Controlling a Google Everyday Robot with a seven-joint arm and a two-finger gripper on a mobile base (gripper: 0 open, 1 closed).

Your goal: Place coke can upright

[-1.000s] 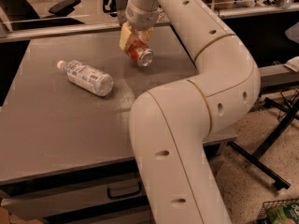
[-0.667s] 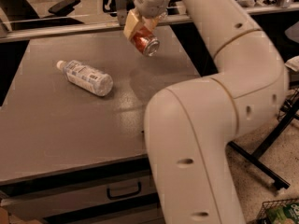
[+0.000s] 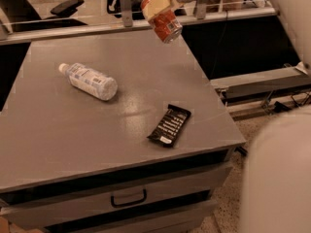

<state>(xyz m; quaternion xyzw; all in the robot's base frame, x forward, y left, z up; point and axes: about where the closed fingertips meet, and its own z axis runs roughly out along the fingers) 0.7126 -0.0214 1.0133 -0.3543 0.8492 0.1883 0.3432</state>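
My gripper is high over the far edge of the grey table, near the top of the view. It is shut on the coke can, a small red can with a silver end. The can hangs tilted in the air, its silver end pointing down and to the right, well above the table top. The yellowish fingers cover the can's upper part.
A clear plastic water bottle with a white label lies on its side at the table's left. A dark snack bar wrapper lies near the front right. The table has a drawer with a handle. My arm's white shell fills the lower right.
The gripper has lifted the coke can up and toward the far edge. The arm has swung away to the right, uncovering the snack bar wrapper and the table's front.
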